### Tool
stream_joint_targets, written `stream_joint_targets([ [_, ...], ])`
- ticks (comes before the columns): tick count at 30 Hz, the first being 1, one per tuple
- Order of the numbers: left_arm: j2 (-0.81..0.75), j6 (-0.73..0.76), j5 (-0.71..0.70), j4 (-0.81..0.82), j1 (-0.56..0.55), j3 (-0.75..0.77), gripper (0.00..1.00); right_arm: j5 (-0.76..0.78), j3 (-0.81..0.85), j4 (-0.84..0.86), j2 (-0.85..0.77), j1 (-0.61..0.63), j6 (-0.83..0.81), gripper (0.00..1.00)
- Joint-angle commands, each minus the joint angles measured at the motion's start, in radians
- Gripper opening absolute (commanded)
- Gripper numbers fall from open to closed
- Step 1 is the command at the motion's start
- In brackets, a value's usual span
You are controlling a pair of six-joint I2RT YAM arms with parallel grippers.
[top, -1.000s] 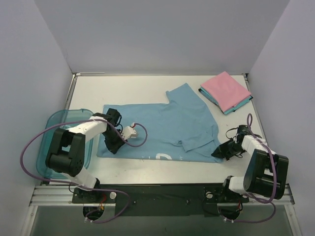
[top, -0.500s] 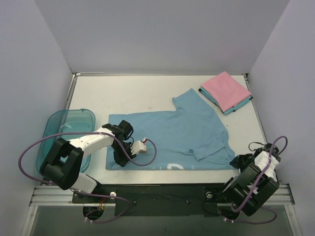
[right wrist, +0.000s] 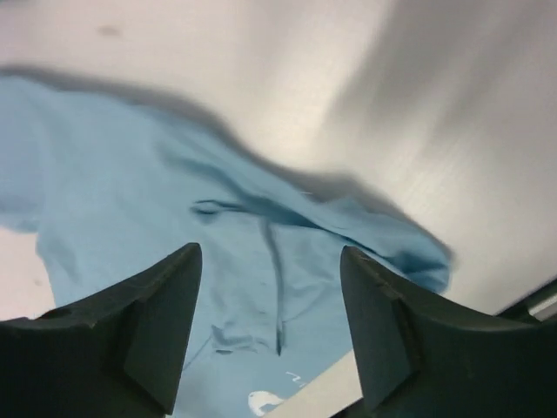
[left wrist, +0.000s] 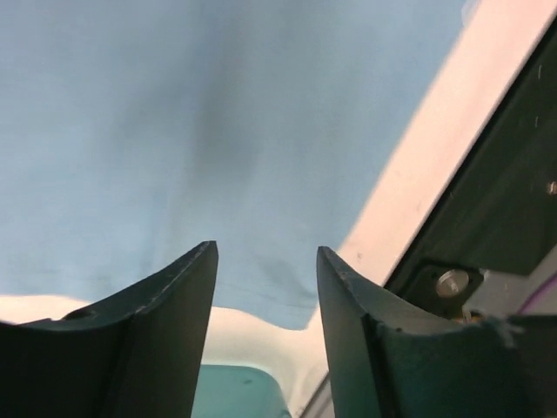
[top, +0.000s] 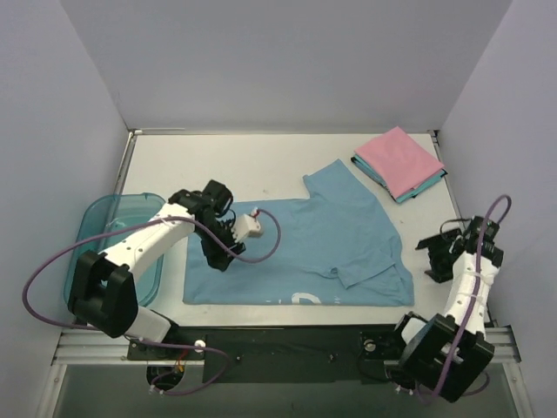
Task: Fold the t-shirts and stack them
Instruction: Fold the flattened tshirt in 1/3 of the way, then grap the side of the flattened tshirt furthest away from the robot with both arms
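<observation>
Left gripper (left wrist: pixel 265 257): fingers apart, empty, over the left part of the blue tee.
Right gripper (right wrist: pixel 270 257): fingers apart, empty, near the blue tee's right edge.
Blue tee (top: pixel 318 244): spread out, front centre of table (top: pixel 218 161).
Pink tee (top: pixel 399 159): folded, atop teal tee (top: pixel 409 193), far right corner.
Bin (top: pixel 100 228): left edge.

I'm looking down on a white table (top: pixel 226 165) boxed in by three plain, pale lilac-grey walls: the back wall (top: pixel 287 61), the left wall (top: pixel 52 131) and the right wall (top: pixel 513 131). The light is soft and even, and shadows are faint. Along the table's near edge I see an aluminium rail (top: pixel 87 350) and a black plate (top: pixel 287 344).
</observation>
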Motion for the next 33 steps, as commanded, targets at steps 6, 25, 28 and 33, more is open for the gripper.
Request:
stream_joint_targets([
  [6,0.237,-0.177,0.02,0.073,0.324,0.41,0.61,0.174,0.679,0.029,0.35,0.603,-0.292,0.84],
  [25,0.674,-0.07,-0.112,0.0,0.473,0.848,0.61,0.094,1.767,0.043,1.454,0.836,-0.408,0.7],
  [28,0.682,-0.054,-0.077,0.0,0.473,0.845,0.61,0.13,1.826,0.041,1.526,0.833,-0.338,0.7],
  [33,0.7,-0.007,-0.06,-0.02,0.473,0.829,0.61,0.16,1.811,0.113,1.572,0.832,-0.247,0.71],
])
